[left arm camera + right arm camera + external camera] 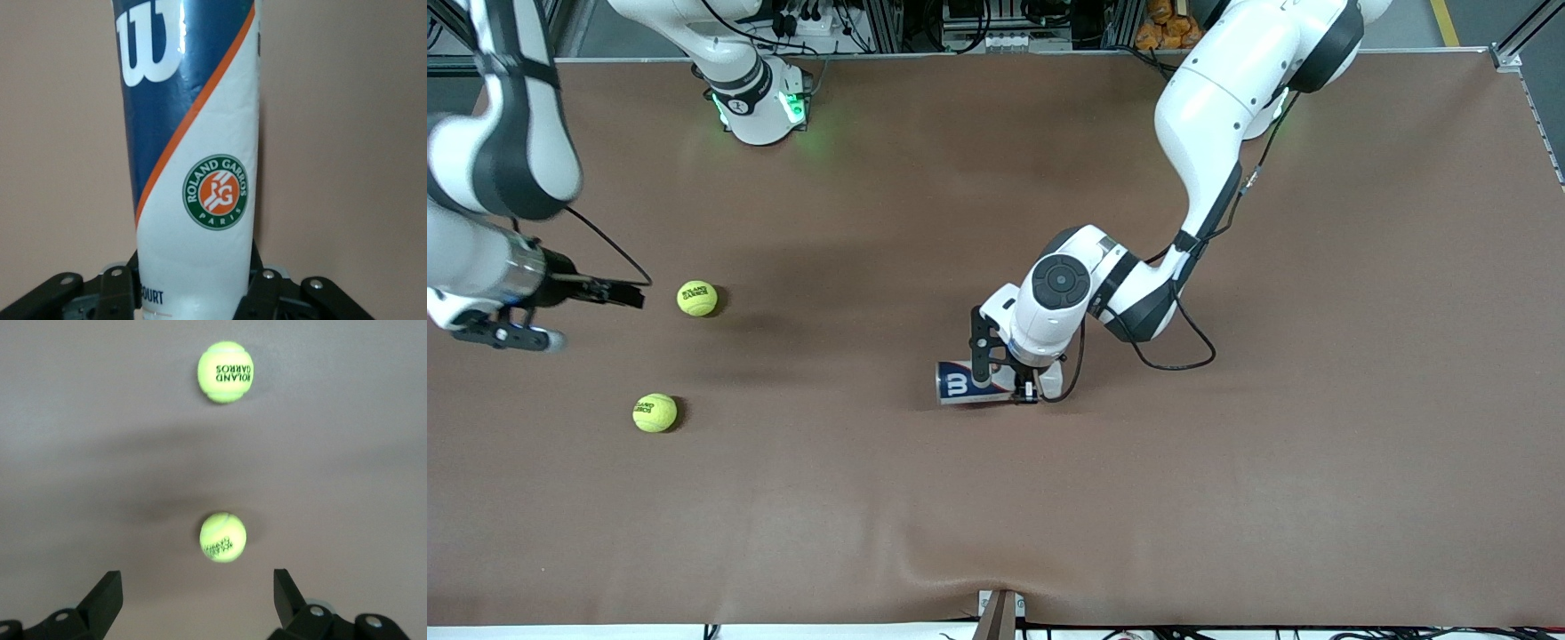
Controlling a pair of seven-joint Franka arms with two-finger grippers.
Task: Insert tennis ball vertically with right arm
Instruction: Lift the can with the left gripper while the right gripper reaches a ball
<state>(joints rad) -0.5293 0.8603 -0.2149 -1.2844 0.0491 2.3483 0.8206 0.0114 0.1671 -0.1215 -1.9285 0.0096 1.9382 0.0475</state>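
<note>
Two yellow-green tennis balls lie toward the right arm's end of the table, one [697, 298] farther from the front camera than the other [655, 412]. My right gripper [628, 293] hovers beside the farther ball, open and holding nothing. The right wrist view shows its fingers spread wide around the right gripper [197, 597], with one ball [223, 537] just ahead and another ball [225, 371] farther off. A blue-and-white ball can [960, 385] lies on its side mid-table. My left gripper [1005, 377] is shut on the can [193, 167], with a finger pressed on either side.
The brown table mat [1227, 498] is bare around the can and the balls. The arm bases stand along the table edge farthest from the front camera, the right arm's base [760, 102] lit green. A black cable [1183, 356] loops off the left arm's wrist.
</note>
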